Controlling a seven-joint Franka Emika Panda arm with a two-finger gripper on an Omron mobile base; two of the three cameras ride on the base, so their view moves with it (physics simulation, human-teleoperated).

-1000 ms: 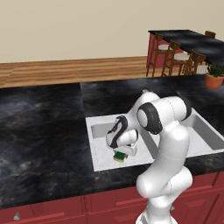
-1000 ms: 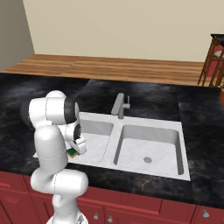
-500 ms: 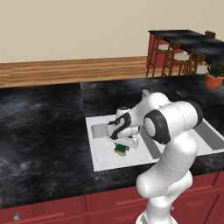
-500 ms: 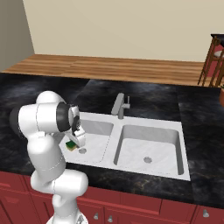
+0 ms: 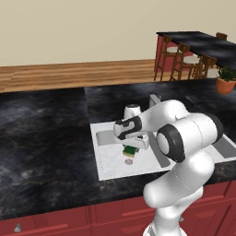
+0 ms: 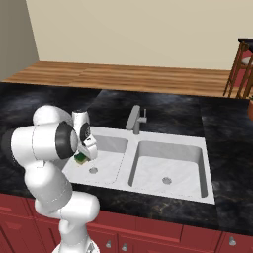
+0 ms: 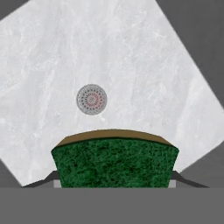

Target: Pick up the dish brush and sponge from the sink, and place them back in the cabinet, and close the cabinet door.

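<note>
The dark green sponge with a yellowish edge sits between my gripper's fingers, which are shut on it. In the left base view the gripper holds the sponge a little above the floor of the left basin of the white sink. From the right base view, the sponge hangs at the hand over the same basin of the sink. The basin's drain lies below, off to one side. The dish brush, the cabinet and the cabinet door are out of view.
A grey faucet stands behind the divider between the basins. Black stone counter surrounds the sink, with red drawers under its front edge. Bar stools and a potted plant stand far right.
The hand has lifted the sponge up off the basin floor and moved it slightly toward the back. The arm's elbow has moved away from the sink's middle.
</note>
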